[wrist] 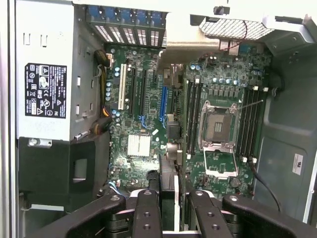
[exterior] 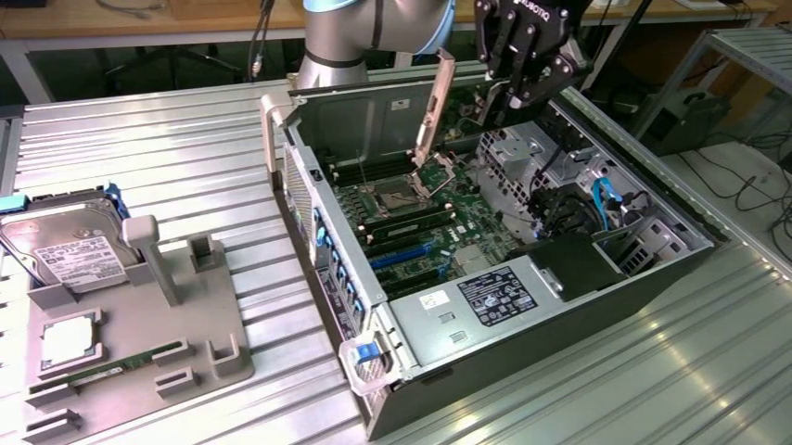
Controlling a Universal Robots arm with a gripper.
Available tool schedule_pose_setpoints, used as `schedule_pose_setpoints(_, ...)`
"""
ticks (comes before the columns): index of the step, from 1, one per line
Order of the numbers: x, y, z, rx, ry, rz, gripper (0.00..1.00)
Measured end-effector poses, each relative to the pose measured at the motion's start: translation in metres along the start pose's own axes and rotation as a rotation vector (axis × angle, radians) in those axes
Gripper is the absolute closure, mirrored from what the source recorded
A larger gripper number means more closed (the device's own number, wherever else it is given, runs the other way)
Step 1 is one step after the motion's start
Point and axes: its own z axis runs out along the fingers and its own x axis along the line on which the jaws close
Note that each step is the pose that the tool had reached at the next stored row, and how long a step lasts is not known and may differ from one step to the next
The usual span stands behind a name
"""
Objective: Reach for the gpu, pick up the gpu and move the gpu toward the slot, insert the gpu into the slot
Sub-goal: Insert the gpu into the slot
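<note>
pincer (wrist: 173,198): clamped on the gpu (wrist: 168,173), held edge-on between its fingers | place: over the open computer case (exterior: 544,371), exterior view one o'clock | slot (wrist: 162,106): blue strip on green motherboard (wrist: 124,168), seven o'clock from pincer

- table (exterior: 148,148): ribbed bare metal, dull sheen
- computer case (exterior: 359,116): matt grey sheet metal
- slot (wrist: 162,106): smooth blue plastic
- gpu (wrist: 168,181): green board

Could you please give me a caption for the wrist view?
Gripper holding the gpu edge-on over the open computer's motherboard, not yet seated in the blue slot.
</note>
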Motion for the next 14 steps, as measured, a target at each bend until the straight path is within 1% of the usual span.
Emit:
schedule_pose_setpoints(2, 0.000, 0.0003, 0.0008, -0.0001, -0.0003, -0.004, 0.73)
schedule_pose_setpoints(8, 0.000, 0.0021, 0.0085, 0.0003, 0.0004, -0.004, 0.73)
schedule_pose_setpoints(14, 0.000, 0.0024, 0.0124, 0.0003, 0.0005, -0.004, 0.73)
